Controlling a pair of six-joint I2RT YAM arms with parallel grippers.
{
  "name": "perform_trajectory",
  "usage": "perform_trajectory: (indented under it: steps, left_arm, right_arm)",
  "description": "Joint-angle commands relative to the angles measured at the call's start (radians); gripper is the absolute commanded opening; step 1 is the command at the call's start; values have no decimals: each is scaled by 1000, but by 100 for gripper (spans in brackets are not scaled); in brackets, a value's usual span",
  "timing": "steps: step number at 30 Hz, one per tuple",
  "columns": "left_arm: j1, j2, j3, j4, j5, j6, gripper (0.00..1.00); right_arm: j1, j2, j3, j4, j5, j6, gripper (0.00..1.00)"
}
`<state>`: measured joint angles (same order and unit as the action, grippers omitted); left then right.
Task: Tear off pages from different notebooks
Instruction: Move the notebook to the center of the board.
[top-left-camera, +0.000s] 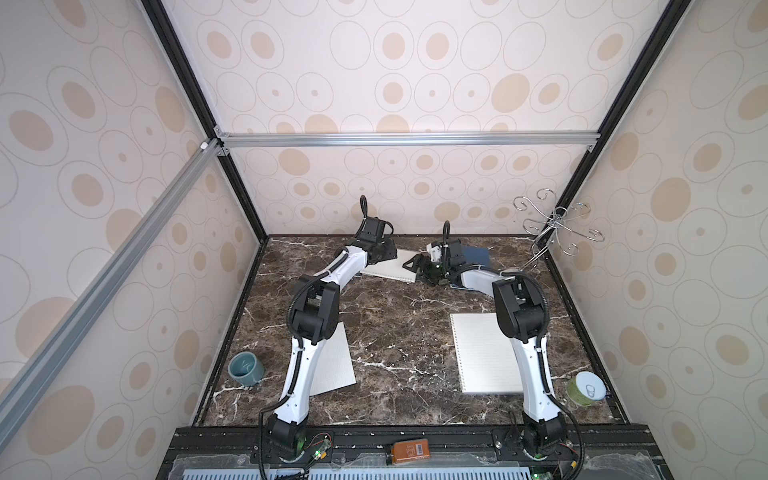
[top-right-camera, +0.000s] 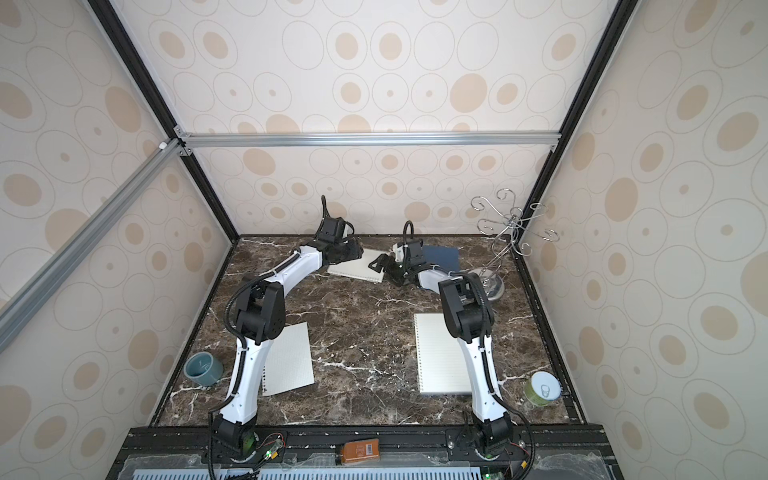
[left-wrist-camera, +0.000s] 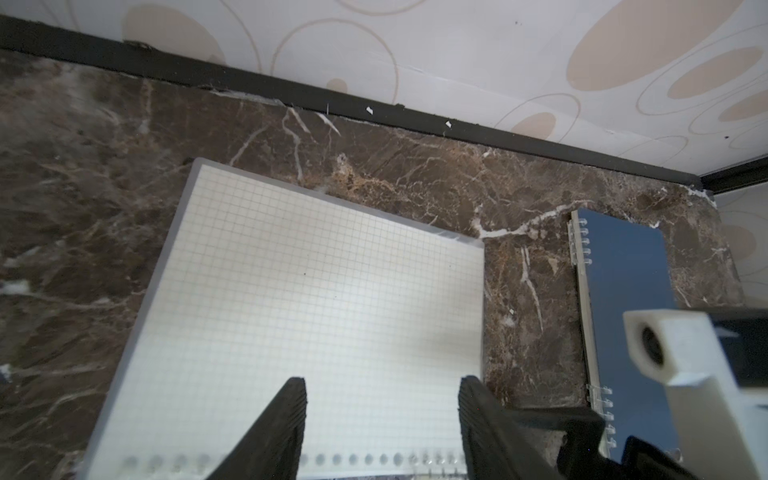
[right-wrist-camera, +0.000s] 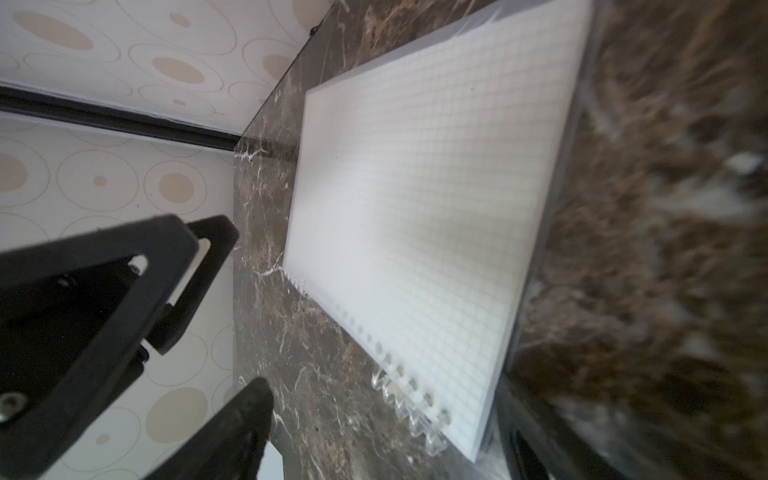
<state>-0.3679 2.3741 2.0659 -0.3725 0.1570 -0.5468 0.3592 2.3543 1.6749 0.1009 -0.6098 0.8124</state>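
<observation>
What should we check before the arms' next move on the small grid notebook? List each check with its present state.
1. Left jaws open above small white grid-paper spiral notebook: ok.
2. Right jaws open by its spiral corner: ok.
3. Notebook flat on brown marble table: ok.
4. Dark-blue spiral notebook apart from it: ok.
5. Nothing held in either jaws: ok.

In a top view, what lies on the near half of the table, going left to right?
Teal cup → loose page → large white notebook → green can.
</observation>
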Motion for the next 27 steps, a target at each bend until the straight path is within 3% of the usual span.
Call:
perform_trajectory:
  steps: [1,9,16,21,27]
  left_arm:
    - [12,12,36,-76,-34,30,60]
    - [37,27,17,-100,-54,36,59]
    - [39,61,13,-93,-26,49,59]
    - [39,108,46,-114,-10,61,58]
    - [39,108,17,-116,-19,56,58]
  right_arm:
    - [72,-33,-5,26,-31,20,86]
    - [166,-95,1,7,-117,-39,86]
    - [60,-178,-56,-55,-66,-137,85]
    - [5,-109,49,-158,-37,-219,85]
    - [-34,71,304,-265,-31,-283,85]
